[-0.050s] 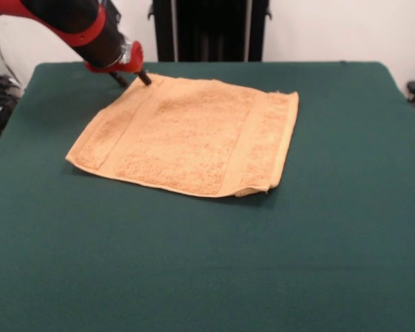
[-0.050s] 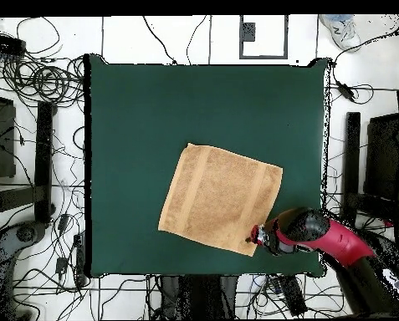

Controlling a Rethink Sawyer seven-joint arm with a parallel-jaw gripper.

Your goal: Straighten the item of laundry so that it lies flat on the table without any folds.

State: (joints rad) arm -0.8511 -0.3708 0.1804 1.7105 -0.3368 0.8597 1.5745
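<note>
Where the towel (image 1: 190, 135) lies spread on the dark green table (image 1: 332, 242), broad bare felt runs on every side of it, widest toward the near edge in the front view. It sits a little off-centre, closer to the robot's side of the table, and turned at a slight angle to the table's edges. Its surface looks mostly flat, with the two woven border bands showing as paler strips near opposite ends. One near corner in the front view (the one at the lower right of the cloth) curls up slightly, and the edge there seems doubled.

The gripper (image 1: 131, 78) is down at the towel's far-left corner in the front view, its two dark fingers (image 1: 144, 78) standing apart, one at the cloth's corner and the other just off it on the felt; nothing is held between them. In the overhead view the gripper (image 2: 258, 239) meets the same corner, with the red and black arm (image 2: 328, 238) reaching in from the lower right.

No containers stand on the table. Around it, the overhead view shows a pale floor strewn with dark cables (image 2: 43, 79).
</note>
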